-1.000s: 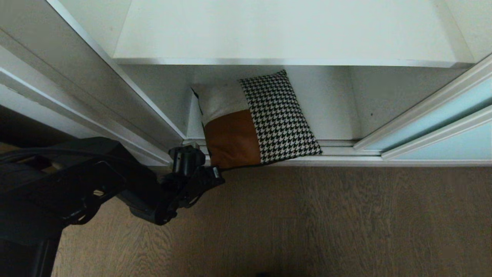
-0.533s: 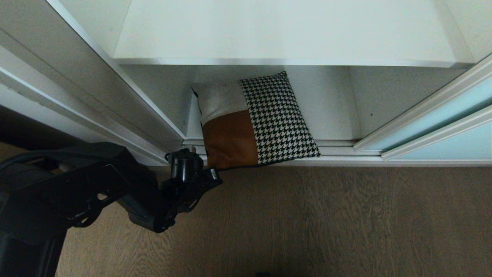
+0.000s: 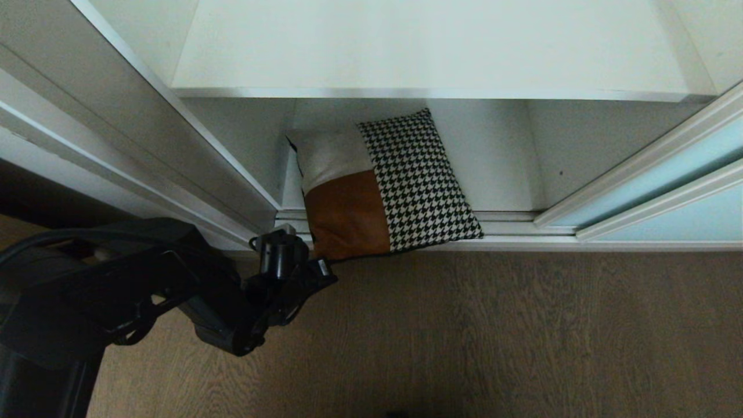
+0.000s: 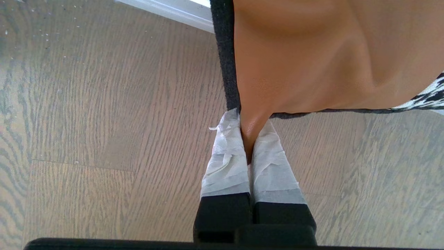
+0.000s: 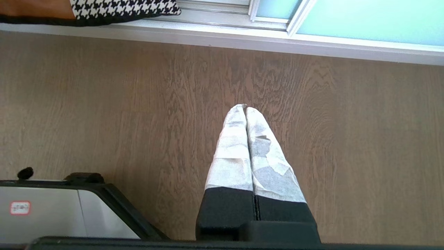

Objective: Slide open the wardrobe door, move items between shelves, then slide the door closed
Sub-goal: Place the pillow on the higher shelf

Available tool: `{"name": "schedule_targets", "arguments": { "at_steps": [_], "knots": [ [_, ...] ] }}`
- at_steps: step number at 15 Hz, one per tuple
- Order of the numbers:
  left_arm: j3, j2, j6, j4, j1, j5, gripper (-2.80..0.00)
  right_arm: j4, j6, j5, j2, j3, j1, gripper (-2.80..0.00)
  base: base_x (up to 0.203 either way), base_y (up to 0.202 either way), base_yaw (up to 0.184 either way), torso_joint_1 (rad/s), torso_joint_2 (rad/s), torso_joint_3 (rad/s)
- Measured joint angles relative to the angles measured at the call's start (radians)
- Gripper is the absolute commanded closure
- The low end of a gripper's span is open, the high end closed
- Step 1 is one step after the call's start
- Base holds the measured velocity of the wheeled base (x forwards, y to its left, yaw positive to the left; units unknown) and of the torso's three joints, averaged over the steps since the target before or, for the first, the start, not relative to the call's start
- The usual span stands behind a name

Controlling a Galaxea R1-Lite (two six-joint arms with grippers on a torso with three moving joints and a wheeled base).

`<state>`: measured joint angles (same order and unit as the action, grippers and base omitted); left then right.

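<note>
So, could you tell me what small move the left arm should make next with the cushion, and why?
Probably a gentle lift and pull outward. The left claw is shut on the rust-brown corner of the cushion, which lies on the bottom shelf with its near edge over the door track. The upper shelf overhangs it, so it likely must come out before going up.

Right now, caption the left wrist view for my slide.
Left gripper shut on the cushion, pinching its rust-brown corner above the wood floor.
</note>
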<state>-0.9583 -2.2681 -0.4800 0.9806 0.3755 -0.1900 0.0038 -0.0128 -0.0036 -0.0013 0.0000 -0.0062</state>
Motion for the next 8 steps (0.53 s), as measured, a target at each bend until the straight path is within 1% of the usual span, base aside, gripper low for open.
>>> {"name": "schedule_targets", "arguments": {
  "at_steps": [2, 4, 6, 8],
  "knots": [
    [-0.003, -0.010, 0.000, 0.008, 0.001, 0.000, 0.00, 0.009, -0.007, -0.015, 0.000, -0.005, 0.000, 0.00, 0.000, 0.000, 0.000, 0.000, 0.00, 0.000],
    [-0.006, -0.017, 0.001, 0.009, 0.001, -0.002, 0.00, 0.054, -0.005, -0.023, 0.006, -0.043, 0.000, 0.00, 0.000, 0.000, 0.000, 0.000, 0.00, 0.000],
    [-0.011, -0.029, 0.005, 0.011, 0.003, -0.003, 0.00, 0.126, 0.031, -0.019, 0.054, -0.172, 0.001, 0.00, 0.000, 0.000, 0.000, 0.000, 0.00, 0.000],
    [-0.012, -0.041, 0.007, 0.016, 0.004, -0.002, 0.00, 0.241, 0.093, 0.021, 0.113, -0.276, 0.001, 0.00, 0.000, 0.000, 0.000, 0.000, 0.00, 0.000]
  ]
}}
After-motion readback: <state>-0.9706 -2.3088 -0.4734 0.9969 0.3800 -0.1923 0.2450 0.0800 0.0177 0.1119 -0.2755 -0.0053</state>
